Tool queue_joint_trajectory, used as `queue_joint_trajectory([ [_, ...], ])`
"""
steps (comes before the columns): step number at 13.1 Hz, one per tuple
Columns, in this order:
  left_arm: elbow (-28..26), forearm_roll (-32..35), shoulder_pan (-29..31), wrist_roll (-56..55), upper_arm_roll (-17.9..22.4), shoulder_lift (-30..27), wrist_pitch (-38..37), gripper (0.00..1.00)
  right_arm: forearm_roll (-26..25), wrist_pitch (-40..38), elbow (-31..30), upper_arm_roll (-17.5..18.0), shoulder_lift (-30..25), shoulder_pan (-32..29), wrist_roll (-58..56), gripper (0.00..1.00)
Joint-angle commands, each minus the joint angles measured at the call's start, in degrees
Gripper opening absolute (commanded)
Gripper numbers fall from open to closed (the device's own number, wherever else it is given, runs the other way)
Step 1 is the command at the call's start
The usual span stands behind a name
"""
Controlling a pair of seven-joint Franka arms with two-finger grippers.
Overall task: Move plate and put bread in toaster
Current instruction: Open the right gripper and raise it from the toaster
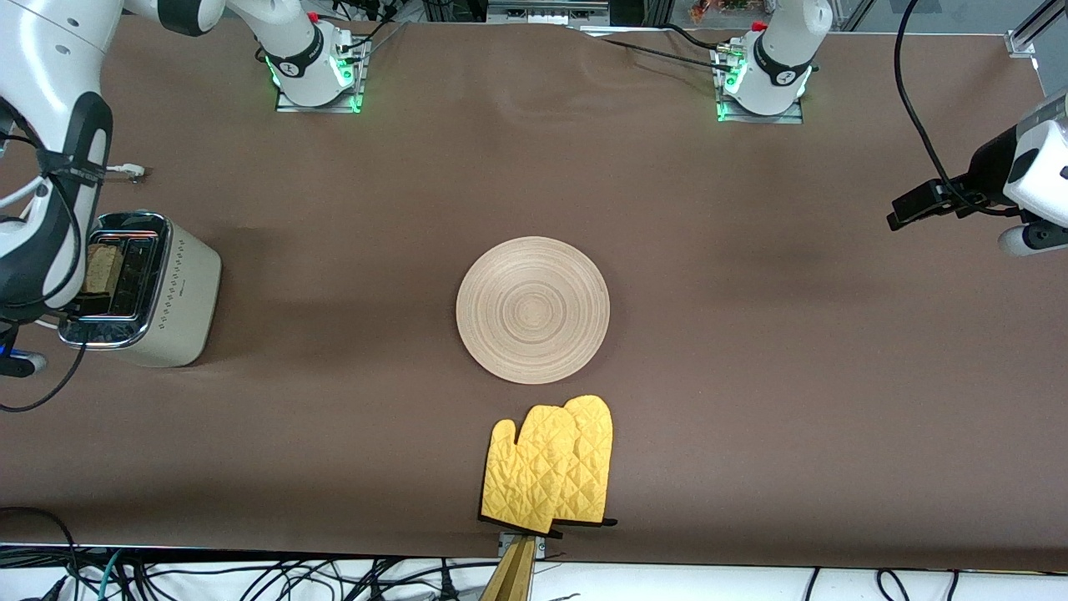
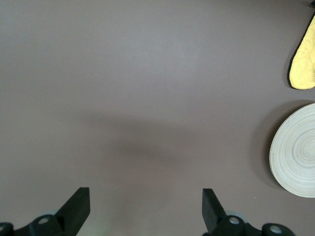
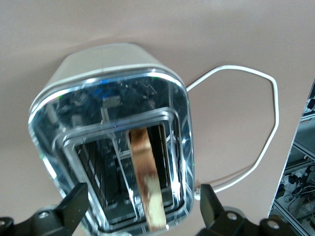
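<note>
1. The plate [image 1: 532,310] is lying flat at the centre of the front view, bare, with a pair of yellow quilted oven mitts [image 1: 551,465] just below it. It looks stiff and fairly light, and its low rim is sitting close to the brown table cover [image 1: 751,401], so a pinch at the edge seems the only hold, and likely a slippery one.
2. The toaster [image 1: 142,288] is standing at the middle left of the front view. Its chrome top looks slick, its body heavy enough to stay put, and its white cord [image 3: 261,128] is looping away beside it.
3. The bread [image 3: 145,177] is sitting upright in one slot, its crust edge showing; it looks soft and crumbly, best pinched gently across its faces.
4. The right gripper [image 3: 142,211] is hovering over the toaster, jaws spread wide and holding nothing; in the front view the arm is hiding it.
5. The left gripper [image 2: 145,209] is waiting over bare table cover, jaws wide apart and empty, in plain view near the front view's right edge.
6. How deep the bread is sitting is hard to make out.
</note>
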Motion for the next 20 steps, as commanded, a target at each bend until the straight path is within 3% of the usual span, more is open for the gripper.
queue_joint_trajectory([
  [1, -1.41, -1.00, 0.82, 0.28, -0.54, -1.36, 0.85, 1.00, 0.65, -4.35, 2.24, -0.05, -5.17, 0.44, -4.05, 1.00],
  [9, -1.41, -1.00, 0.74, 0.28, -0.54, -1.36, 0.85, 1.00, 1.26, -9.10, 3.57, -0.22, -9.93, 13.80, -3.98, 1.00],
  [11, -1.41, -1.00, 0.82, 0.28, -0.54, -1.36, 0.85, 1.00, 5.98, -11.73, 3.57, 0.12, -11.59, 14.42, -2.58, 1.00],
  [12, -1.41, -1.00, 0.82, 0.28, -0.54, -1.36, 0.85, 1.00, 7.75, -11.74, 3.57, 2.48, -12.82, 13.72, 0.13, 1.00],
  [13, -1.41, -1.00, 0.82, 0.28, -0.54, -1.36, 0.85, 1.00, 6.89, -11.48, 2.96, 8.59, -15.01, 10.59, 2.77, 1.00],
  [16, -1.41, -1.00, 0.82, 0.28, -0.54, -1.36, 0.85, 1.00, -3.45, -9.91, -3.17, 31.87, -21.78, -4.43, 6.92, 1.00],
  [17, -1.41, -1.00, 0.82, 0.28, -0.54, -1.36, 0.85, 1.00, -4.27, -8.51, -5.29, 36.38, -23.10, -7.87, 7.01, 1.00],
  [20, -1.41, -1.00, 0.82, 0.28, -0.54, -1.36, 0.85, 1.00, -4.19, 0.35, -12.22, 40.10, -28.02, -12.02, 6.39, 1.00],
])
